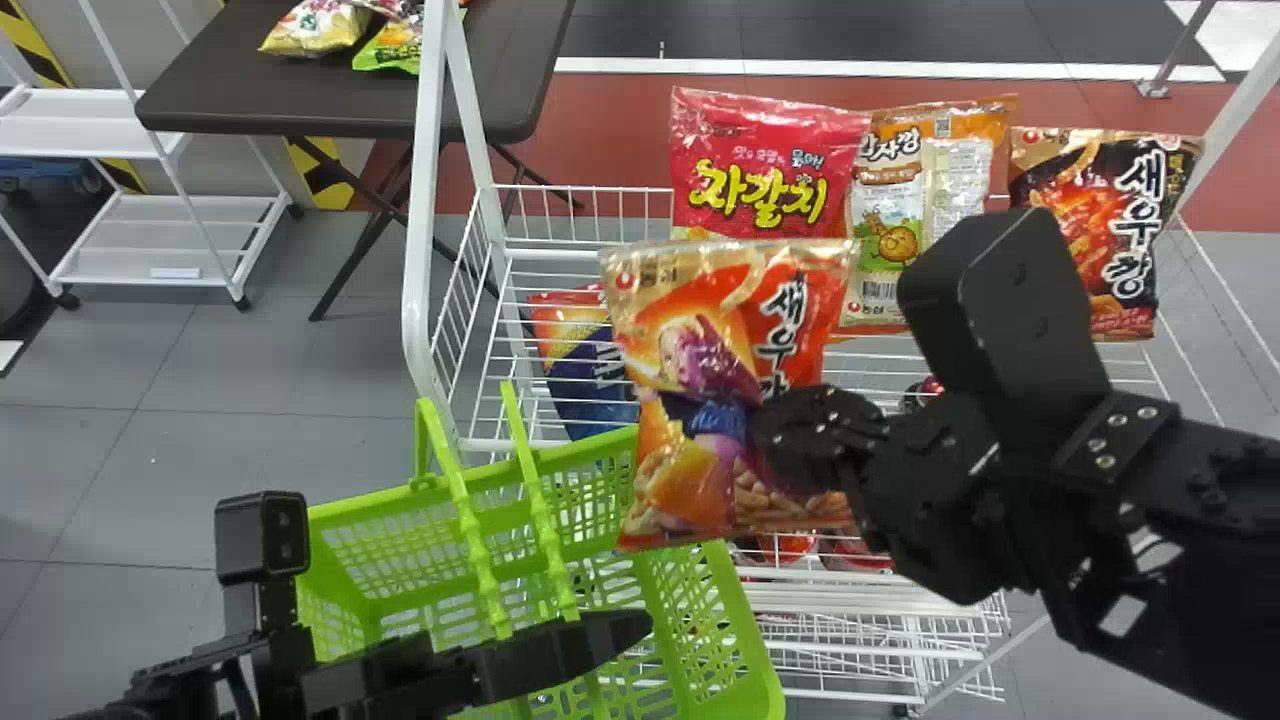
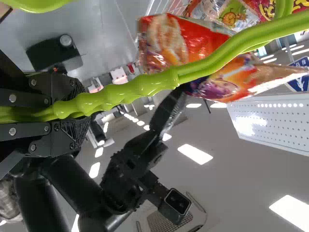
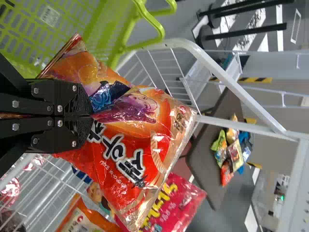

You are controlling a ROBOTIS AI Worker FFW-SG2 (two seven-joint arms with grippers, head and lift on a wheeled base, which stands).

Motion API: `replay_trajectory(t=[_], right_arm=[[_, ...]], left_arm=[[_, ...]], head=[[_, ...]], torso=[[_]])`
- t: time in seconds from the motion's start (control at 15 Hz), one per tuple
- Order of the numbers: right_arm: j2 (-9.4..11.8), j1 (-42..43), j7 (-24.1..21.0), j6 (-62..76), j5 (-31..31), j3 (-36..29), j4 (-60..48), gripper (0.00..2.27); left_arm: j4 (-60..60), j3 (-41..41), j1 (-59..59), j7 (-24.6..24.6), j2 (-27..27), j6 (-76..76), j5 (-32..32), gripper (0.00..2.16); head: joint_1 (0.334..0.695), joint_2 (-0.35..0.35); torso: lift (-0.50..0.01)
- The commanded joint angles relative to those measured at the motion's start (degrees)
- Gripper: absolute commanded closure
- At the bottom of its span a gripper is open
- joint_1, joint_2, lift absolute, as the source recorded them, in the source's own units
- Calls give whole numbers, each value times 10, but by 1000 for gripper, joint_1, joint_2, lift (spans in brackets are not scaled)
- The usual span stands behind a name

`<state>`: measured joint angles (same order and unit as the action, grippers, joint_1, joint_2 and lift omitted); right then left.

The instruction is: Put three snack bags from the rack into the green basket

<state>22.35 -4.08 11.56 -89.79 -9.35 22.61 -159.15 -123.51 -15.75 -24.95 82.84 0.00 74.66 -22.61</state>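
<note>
Head view: right claw (image 1: 790, 435) pinches snack bag (image 1: 700, 350) near open basket's rim (image 1: 590, 448); left claw (image 1: 625, 632) clasps its handle (image 2: 140, 87).

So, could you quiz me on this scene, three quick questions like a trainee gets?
1. What is in the jaws of the black right gripper?
a) blue glass bottle
b) shiny orange-and-red snack bag
c) white paper cup

2. True or false: a red snack bag with yellow lettering is on the white wire rack.

3. Fill in: the black left gripper holds the green plastic basket by its ____.

Key: 1 b; 2 true; 3 handle.
</note>
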Motion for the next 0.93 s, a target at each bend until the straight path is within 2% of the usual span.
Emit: replay_trajectory(t=[0.0,0.47,0.67,0.73,0.8,0.87], right_arm=[[2,-7,3,-3,-3,24,7,2246],[-31,-7,14,-3,14,127,168,2246],[-50,1,14,69,13,154,231,2189],[-55,4,24,98,13,161,248,1973],[-57,5,30,118,12,168,256,1460],[-57,5,30,120,9,169,255,458]], left_arm=[[-3,2,5,-1,-1,7,-2,2148],[-9,4,2,-3,-1,11,-15,2148],[-15,5,-2,-3,-1,12,-15,2148],[-16,5,-4,-2,-1,12,-15,2148],[-16,5,-5,-2,-1,12,-15,2148],[-17,5,-5,-1,-1,12,-15,2148]], head=[[695,33],[695,132],[695,159],[695,189],[695,210],[695,236]], torso=[[0],[0],[0],[0],[0],[0]])
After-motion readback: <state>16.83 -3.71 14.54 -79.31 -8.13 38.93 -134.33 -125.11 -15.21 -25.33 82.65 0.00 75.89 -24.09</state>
